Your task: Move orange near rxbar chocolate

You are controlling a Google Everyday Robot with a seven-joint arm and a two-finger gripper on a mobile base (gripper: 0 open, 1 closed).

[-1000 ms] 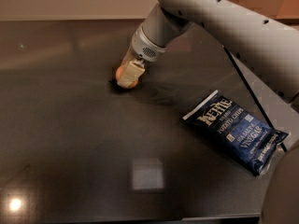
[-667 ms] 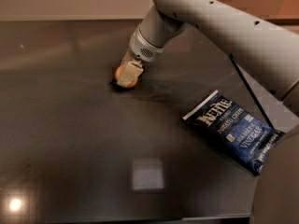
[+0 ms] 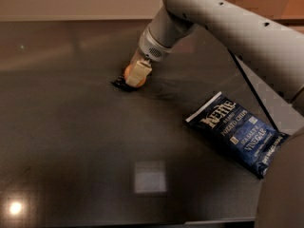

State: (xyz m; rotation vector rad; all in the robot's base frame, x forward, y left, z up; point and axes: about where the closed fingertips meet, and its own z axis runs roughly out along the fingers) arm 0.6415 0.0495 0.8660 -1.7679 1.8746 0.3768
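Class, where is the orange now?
Upper-left of centre in the camera view, the orange sits at the tool, beside the rxbar chocolate, left of the chip bag.

We see the gripper, clasped on the orange near the counter's far edge, sit a touch closer to the right edge than a second ago. A black bar now peeks out at the orange's left, where only shadow showed before. The arm hangs lower over the right side. The robot's body fills more of the near right corner, reaching the bag.
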